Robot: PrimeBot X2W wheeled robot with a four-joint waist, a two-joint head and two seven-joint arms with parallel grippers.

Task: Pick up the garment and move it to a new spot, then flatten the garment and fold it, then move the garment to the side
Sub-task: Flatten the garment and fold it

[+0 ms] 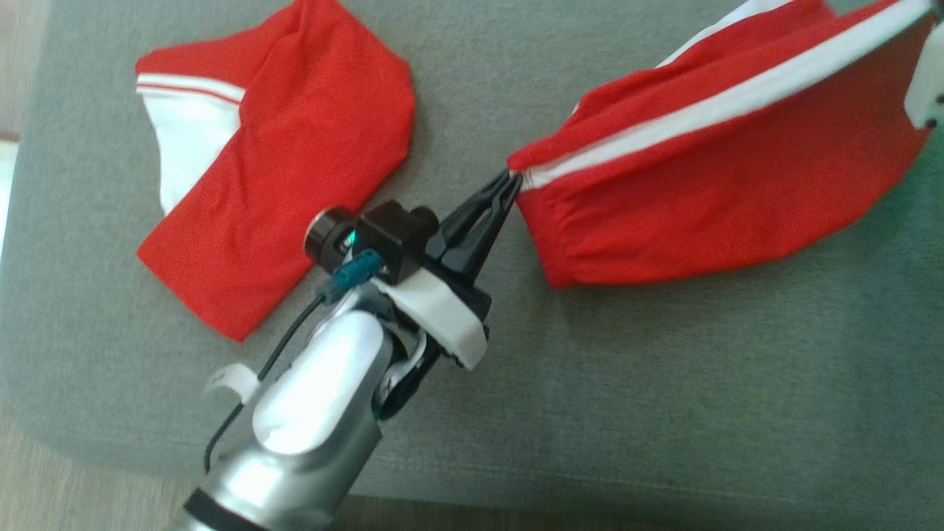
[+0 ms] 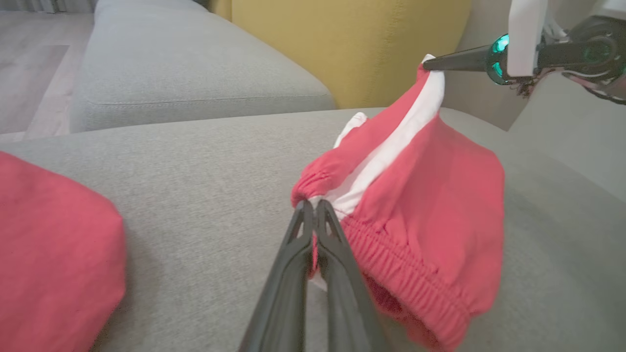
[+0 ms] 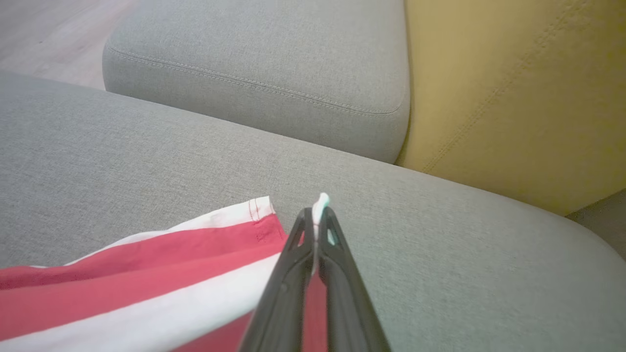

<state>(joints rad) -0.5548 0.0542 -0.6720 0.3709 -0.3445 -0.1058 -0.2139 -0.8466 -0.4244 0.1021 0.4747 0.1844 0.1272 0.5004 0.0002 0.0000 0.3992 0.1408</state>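
Red, white-striped garment (image 1: 708,199) hangs stretched between both clenched grippers, its long axis running from the left gripper (image 1: 510,183) ahead and rightward to the right gripper (image 3: 317,215), each pinching one end.

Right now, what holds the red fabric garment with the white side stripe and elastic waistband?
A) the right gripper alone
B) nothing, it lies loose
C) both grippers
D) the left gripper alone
C: the left gripper is shut on the garment at its gathered waistband, and the right gripper is shut on its opposite striped end.
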